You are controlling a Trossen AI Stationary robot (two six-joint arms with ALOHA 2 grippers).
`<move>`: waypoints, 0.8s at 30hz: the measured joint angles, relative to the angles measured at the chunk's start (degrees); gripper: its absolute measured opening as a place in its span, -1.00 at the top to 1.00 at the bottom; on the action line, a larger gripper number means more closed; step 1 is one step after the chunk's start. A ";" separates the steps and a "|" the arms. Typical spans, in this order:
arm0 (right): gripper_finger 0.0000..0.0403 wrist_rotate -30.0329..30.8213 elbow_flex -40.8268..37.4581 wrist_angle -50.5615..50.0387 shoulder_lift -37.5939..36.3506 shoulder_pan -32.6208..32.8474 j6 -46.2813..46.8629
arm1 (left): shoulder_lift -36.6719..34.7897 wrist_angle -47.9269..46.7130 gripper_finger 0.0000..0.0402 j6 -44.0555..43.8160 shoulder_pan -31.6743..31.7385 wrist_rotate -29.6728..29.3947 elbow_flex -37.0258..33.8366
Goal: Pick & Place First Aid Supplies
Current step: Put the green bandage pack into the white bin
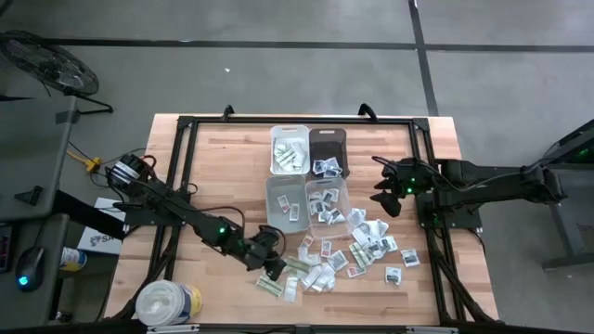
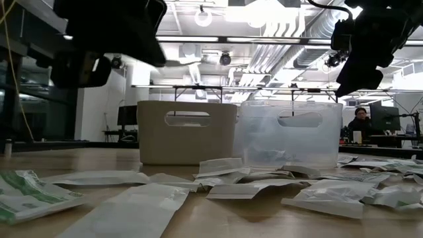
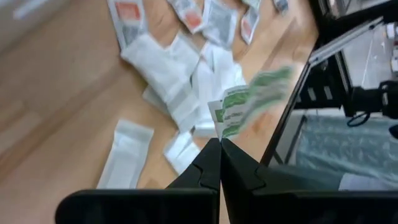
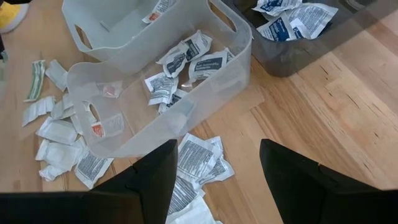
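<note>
Left pincer (image 3: pixel 219 146) pinching green-printed packet (image 3: pixel 249 102) above table (image 3: pixel 56 124)

Four bins (image 1: pixel 307 176) sit at centre frame on the worktop (image 1: pixel 232 167); packets (image 1: pixel 357 250) lie scattered below them, apparently overlapping.

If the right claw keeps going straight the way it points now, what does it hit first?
Most likely the clear bin holding printed packets, or the loose packets on the table in front of it. The open right claw points down at that spot; depth is unclear, so which comes first is uncertain.
</note>
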 joint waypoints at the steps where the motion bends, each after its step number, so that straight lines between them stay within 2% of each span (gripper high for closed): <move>1: -0.10 -0.01 0.00 0.01 -0.01 0.01 0.00 | 0.00 -0.18 1.00 0.20 0.00 -0.54 0.23; 5: -0.10 -0.01 0.00 0.01 0.01 0.01 0.00 | 0.02 -0.27 1.00 0.22 0.00 -4.16 0.95; 11: -0.10 -0.01 0.00 0.03 0.00 0.01 0.00 | 0.02 -1.59 1.00 4.13 2.04 -13.72 3.98; 19: -0.10 -0.01 0.00 0.05 0.00 -0.01 0.00 | 0.04 -5.44 1.00 14.58 10.70 -23.00 9.02; 24: -0.10 -0.01 0.00 0.05 0.01 0.01 0.00 | 0.04 -7.26 1.00 18.32 17.69 -24.36 9.56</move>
